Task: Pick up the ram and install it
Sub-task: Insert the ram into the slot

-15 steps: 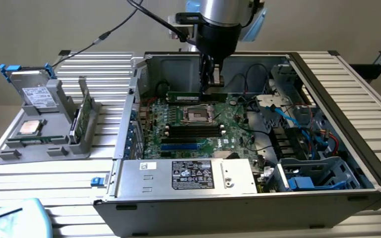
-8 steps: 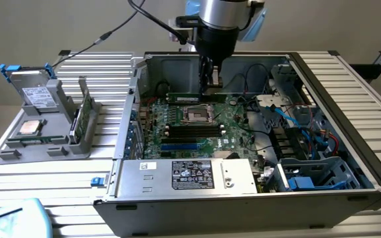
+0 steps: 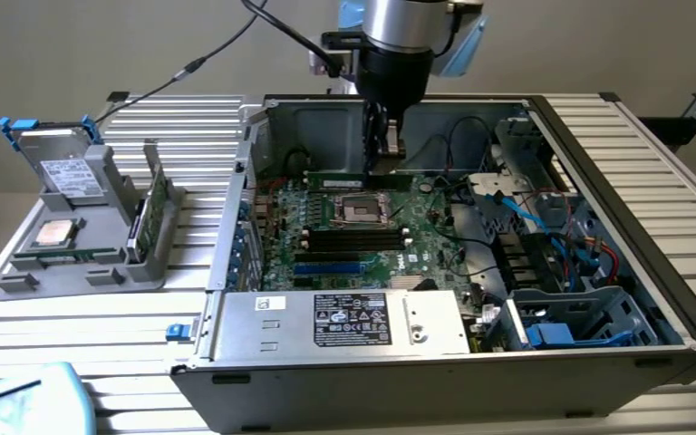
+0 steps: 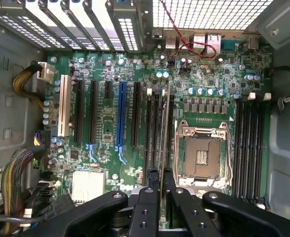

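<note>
One grey holder [image 3: 76, 263] sits on the slatted surface [image 3: 70, 340] at the exterior view's left. Rightwards, inside the open computer case [image 3: 651, 208], the gripper [image 3: 381, 163] is clamped on the ram [image 3: 336, 178], edge-down over the memory slots [image 4: 150, 133] beside the empty processor socket [image 4: 202, 155]. Pick-up looks done; whether it is seated I cannot tell.

A slatted metal table [image 3: 70, 344] carried everything. An open computer case [image 3: 445, 390] lay on its side across the middle of the tabletop, reaching towards three o'clock in the exterior view. At the case's nine o'clock, just beside it, a grey parts holder [image 3: 70, 276] sat on the slats. At the holder's six o'clock, by the table's edge, rested a pale blue object [image 3: 22, 399], partly cut off.
</note>
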`<state>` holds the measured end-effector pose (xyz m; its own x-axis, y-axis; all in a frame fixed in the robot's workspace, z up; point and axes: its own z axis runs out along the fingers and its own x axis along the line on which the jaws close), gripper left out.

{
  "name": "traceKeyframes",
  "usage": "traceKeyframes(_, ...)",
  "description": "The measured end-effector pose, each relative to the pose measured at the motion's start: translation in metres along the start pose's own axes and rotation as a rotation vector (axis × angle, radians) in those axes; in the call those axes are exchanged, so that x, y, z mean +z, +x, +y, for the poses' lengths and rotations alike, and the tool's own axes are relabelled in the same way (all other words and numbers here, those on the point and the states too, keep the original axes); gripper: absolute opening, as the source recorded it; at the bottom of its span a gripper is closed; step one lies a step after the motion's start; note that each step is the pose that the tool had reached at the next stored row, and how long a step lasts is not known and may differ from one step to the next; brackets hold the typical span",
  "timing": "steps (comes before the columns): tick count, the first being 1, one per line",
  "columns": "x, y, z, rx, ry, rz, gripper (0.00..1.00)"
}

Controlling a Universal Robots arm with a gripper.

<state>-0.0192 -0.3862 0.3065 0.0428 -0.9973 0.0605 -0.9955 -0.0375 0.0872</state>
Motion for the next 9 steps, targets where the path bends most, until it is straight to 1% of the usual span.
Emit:
traceKeyframes(1, 0.0008, -0.0012, -0.0001, 0.001, -0.0002, 0.0067, 0.14)
traceKeyframes(3, 0.0026, -0.0020, -0.0003, 0.001, -0.0006, 0.0166, 0.14)
traceKeyframes(5, 0.0039, -0.0022, -0.0005, 0.002, -0.0011, 0.0239, 0.14)
traceKeyframes(7, 0.0051, -0.0023, -0.0006, 0.002, -0.0012, 0.0274, 0.14)
traceKeyframes(9, 0.0067, -0.0024, -0.0007, 0.002, -0.0012, 0.0287, 0.14)
